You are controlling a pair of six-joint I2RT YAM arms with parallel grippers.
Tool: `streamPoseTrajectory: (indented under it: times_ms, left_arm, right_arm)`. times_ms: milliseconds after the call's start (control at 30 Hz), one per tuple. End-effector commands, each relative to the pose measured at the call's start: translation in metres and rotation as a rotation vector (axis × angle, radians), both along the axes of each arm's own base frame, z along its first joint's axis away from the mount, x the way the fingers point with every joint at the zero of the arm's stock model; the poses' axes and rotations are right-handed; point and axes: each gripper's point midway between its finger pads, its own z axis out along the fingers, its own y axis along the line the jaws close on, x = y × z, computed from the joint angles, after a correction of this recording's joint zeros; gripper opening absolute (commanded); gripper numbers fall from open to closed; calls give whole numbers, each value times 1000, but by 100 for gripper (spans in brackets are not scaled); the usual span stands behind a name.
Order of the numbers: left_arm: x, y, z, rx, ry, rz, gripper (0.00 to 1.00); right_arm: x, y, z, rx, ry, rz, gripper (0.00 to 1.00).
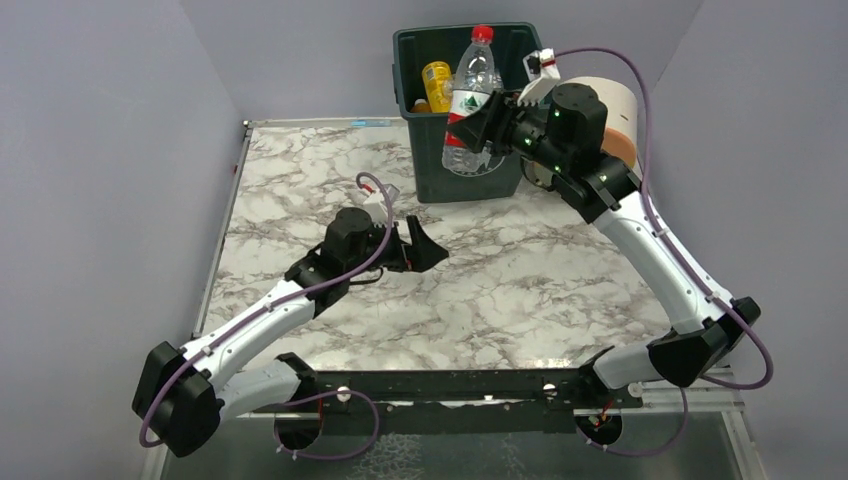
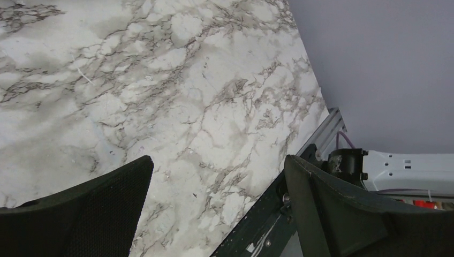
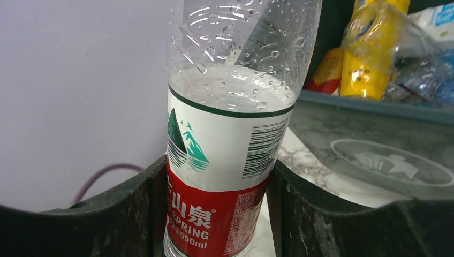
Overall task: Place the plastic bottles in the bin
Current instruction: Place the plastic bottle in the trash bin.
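A clear plastic bottle [image 1: 470, 92] with a red cap and a red-and-white label stands upright in the air, held by my right gripper [image 1: 478, 128] in front of the dark green bin [image 1: 438, 160]. The right wrist view shows the same bottle [image 3: 230, 155] pressed between both black fingers at its label. Inside the bin [image 3: 369, 139] lie other bottles, among them a yellow one [image 3: 375, 53] that also shows from above [image 1: 436, 84]. My left gripper [image 1: 428, 247] hovers well above the marble table's middle, open and empty [image 2: 217, 176].
A cream-and-orange cylinder [image 1: 618, 112] stands right of the bin, behind the right wrist. Grey walls close in the table on the left, back and right. The black base rail [image 1: 450, 385] runs along the near edge.
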Motion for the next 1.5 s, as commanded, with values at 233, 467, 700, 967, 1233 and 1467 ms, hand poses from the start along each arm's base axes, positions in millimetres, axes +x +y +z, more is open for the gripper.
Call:
streamPoseTrajectory:
  times_ms: [233,467,700,967,1233,1467]
  left_arm:
    - [-26,-36,-11,57,-69,-121,99]
    - [-41,-35,-11,47,-71,-121,99]
    - [-50,-29,0,2,-81,-97,99]
    - [-54,-23,5,-20,-84,-78,99]
    - [-52,-21,11,-26,-99,-63,99]
    - [-52,-17,15,5,-98,-55,99]
  right_arm:
    - [57,-26,70,124,-177,-8,55]
    - [93,-34,88,181,-235,-13,55]
    - [139,-41,73,211,-219,-22,55]
    - [176,-59,50,237,-157,-28,58]
    - [185,-60,40,234,-132,-33,60]
    - [187,-61,34,217,-131,-37,62]
